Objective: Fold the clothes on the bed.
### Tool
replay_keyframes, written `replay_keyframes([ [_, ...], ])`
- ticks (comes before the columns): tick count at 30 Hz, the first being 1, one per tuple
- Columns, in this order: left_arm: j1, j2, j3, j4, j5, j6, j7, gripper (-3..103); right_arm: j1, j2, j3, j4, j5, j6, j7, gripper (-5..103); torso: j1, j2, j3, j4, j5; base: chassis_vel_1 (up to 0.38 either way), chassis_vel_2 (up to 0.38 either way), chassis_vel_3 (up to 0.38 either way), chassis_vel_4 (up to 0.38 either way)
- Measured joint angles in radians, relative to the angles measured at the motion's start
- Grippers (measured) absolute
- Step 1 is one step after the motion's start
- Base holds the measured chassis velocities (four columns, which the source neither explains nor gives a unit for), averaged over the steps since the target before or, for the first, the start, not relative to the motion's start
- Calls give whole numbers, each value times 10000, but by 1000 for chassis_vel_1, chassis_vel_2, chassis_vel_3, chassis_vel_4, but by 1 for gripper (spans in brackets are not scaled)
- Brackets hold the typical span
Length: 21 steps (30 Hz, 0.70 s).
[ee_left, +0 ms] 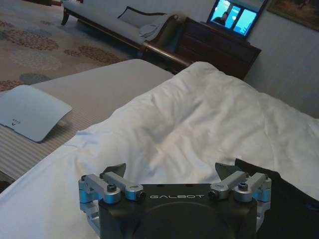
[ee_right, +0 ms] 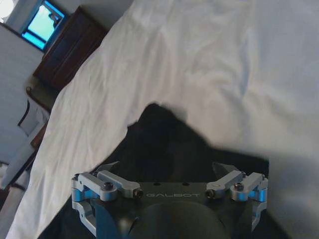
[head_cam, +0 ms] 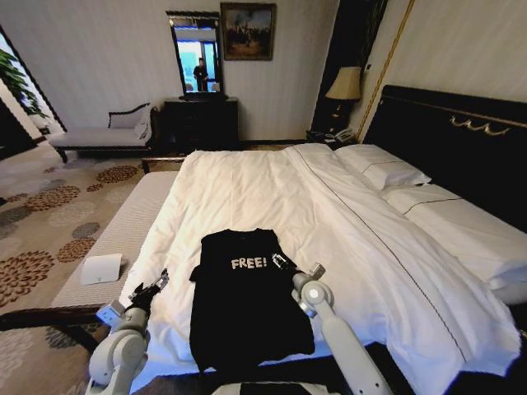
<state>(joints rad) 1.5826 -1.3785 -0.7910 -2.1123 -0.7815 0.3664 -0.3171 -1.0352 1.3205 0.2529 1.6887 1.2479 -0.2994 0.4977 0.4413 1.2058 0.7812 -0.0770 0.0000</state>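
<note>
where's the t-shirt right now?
In the head view the black T-shirt lies flat on the white duvet at the near edge of the bed, between the left gripper and the right gripper, both open.

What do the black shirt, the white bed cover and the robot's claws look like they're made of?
The T-shirt looks like soft knit fabric, probably cotton: matte and limp, with white printed lettering. The duvet looks like smooth woven cloth, creased and puffy. The left gripper and right gripper, both open, look like brushed metal links on a matte black body, likely plastic.

Bed [head_cam: 272, 189] carries T-shirt [head_cam: 247, 304] (apparently flat).
</note>
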Motion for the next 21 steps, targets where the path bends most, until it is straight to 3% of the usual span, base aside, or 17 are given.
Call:
replay_keyframes([
  [12, 31, -5, -95, -1, -56, -10, 0, 100, 1068, 6, -8, -1813, -117, -15, 15, 100, 0, 0, 1, -1, 1, 0, 0, 0, 0],
  [21, 7, -18, -107, 4, -69, -10, -2, 100, 1122, 31, -116, -1755, 210, -265, -175, 100, 0, 0, 0, 0, 0, 0, 0, 0, 0],
])
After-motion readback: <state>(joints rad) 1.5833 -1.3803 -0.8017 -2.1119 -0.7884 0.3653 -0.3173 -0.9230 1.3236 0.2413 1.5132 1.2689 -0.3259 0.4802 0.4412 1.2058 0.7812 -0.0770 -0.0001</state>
